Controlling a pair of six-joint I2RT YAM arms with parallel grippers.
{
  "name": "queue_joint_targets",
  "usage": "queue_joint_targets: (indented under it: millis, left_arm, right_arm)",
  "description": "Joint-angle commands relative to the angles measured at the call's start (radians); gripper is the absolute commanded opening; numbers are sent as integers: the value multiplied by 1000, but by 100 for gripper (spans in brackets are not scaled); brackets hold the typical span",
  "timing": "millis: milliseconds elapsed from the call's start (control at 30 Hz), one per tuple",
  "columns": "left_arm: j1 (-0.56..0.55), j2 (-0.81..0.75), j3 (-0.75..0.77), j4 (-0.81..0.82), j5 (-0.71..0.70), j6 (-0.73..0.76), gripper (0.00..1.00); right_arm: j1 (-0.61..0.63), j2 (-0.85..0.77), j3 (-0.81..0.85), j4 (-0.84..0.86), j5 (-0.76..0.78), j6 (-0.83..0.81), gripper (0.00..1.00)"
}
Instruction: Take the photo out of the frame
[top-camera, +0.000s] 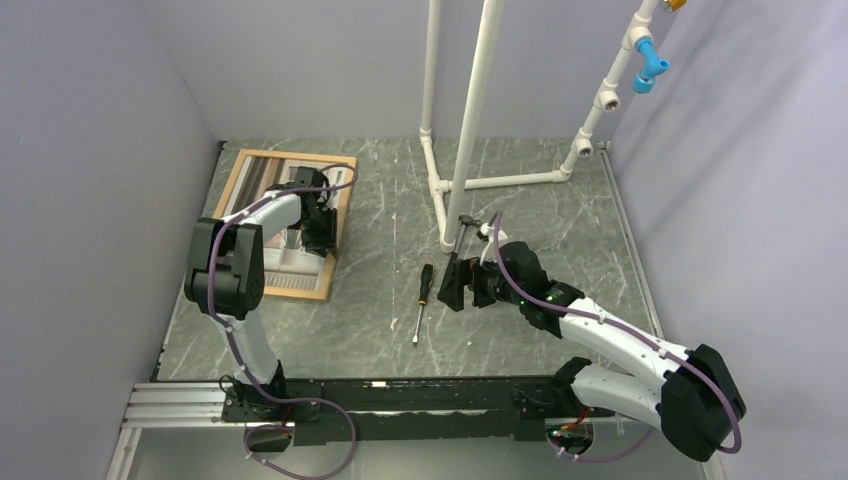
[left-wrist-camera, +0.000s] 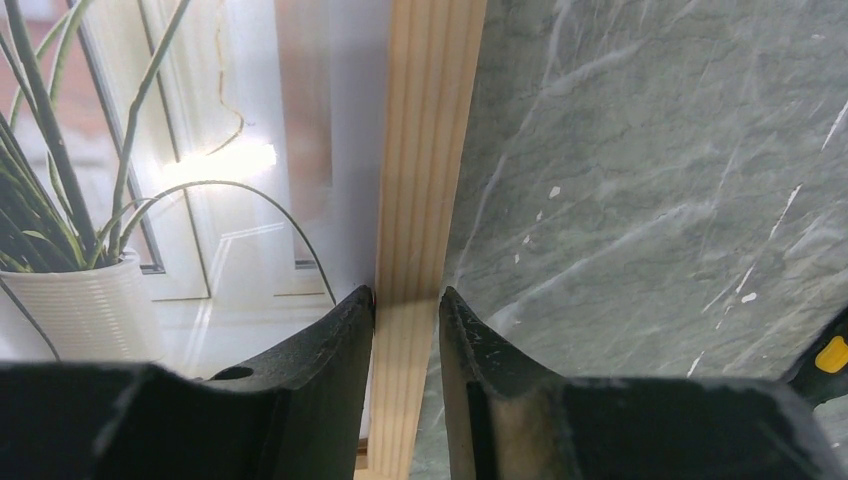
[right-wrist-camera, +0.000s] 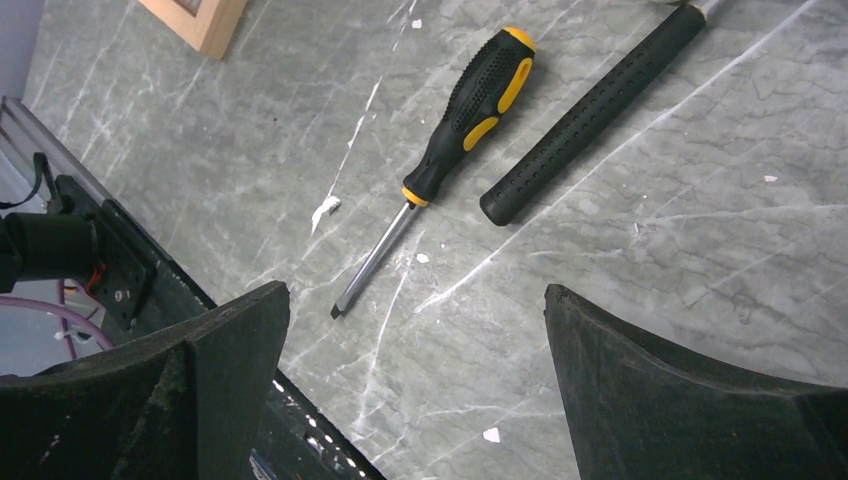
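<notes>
The frame of light wood lies flat at the table's far left, with the photo inside it under reflective glass. My left gripper is down on the frame's right side. In the left wrist view its fingers straddle the narrow wood moulding and close on it from both sides. The photo shows thin grass-like stems to the left of the moulding. My right gripper hovers open and empty over the table's middle; its jaws stand wide apart above bare stone.
A black-and-yellow screwdriver lies between the arms. A hammer with a black perforated handle lies beside it. White PVC pipes stand at the back. The frame's near corner shows in the right wrist view.
</notes>
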Motion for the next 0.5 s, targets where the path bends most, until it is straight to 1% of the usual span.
queue_joint_targets:
  millis: [0,100,200,300,367,467]
  left_arm:
    - [-3,35,10,1,-50,-10,36]
    - [-3,38,12,-3,-59,-6,36]
    - [-3,43,20,-12,-54,-3,28]
    - [-3,33,25,-18,-64,0,23]
    - [-6,13,29,-22,-71,6,14]
    - [-22,-25,26,-23,-93,14,2]
  right_arm:
    - [42,40,53,33,83,15,100]
    - [72,77,73,21,112,31,100]
    - [99,107,95,15,135,50,100]
    - [114,132,126,10,143,73,100]
    - [120,142,140,23,145,94,100]
    - [126,157,149,75,143,158,100]
